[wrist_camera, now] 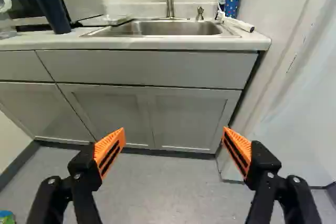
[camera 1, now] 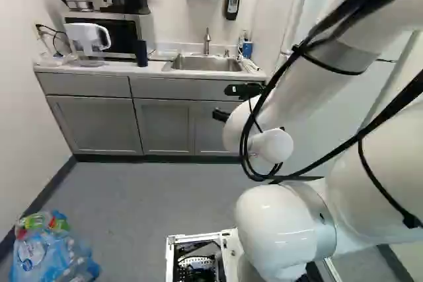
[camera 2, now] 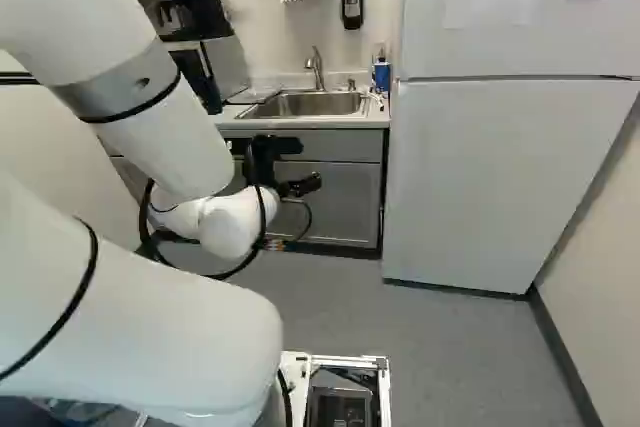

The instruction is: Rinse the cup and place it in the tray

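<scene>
The cup (camera 1: 141,53) is dark blue, tall and narrow. It stands upright on the far counter (camera 1: 119,67), left of the sink (camera 1: 206,63). The gripper (camera 2: 312,183) has its fingers wide apart.

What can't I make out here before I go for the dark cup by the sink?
- Inside of the dark cup: wrist view, its wall hides it.
- Near floor of the sink: wrist view, behind its front rim.
- Flat item between them: too small to identify.
- Pitcher: wrist view, edge cuts it.

Cup (camera 1: 141,53) left of sink (camera 1: 205,64), tap (camera 1: 207,41) behind
</scene>
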`<state>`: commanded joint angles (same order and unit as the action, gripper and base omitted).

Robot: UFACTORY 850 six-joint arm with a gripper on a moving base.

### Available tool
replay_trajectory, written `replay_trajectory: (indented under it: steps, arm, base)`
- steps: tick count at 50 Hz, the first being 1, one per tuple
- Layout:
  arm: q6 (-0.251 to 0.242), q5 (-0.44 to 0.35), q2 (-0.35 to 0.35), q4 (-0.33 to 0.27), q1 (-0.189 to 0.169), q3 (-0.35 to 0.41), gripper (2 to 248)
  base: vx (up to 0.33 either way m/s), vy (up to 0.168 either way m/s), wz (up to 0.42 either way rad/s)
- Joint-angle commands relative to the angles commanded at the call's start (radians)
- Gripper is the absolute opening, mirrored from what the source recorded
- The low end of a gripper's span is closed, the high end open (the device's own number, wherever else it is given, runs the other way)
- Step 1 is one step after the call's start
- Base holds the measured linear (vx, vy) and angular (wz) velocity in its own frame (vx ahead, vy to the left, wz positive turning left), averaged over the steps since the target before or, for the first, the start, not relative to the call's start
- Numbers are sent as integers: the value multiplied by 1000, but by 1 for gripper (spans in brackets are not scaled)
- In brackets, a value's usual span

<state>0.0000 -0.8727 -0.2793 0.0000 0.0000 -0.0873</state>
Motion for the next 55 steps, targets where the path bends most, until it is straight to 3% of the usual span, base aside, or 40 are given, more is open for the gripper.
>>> replay_trajectory:
  steps: [32,55]
  arm:
    - [0,0,3,0,0,-2,247]
    - [0,0,64,0,0,-105,247]
  base:
    - [0,0,0]
    - [0,0,0]
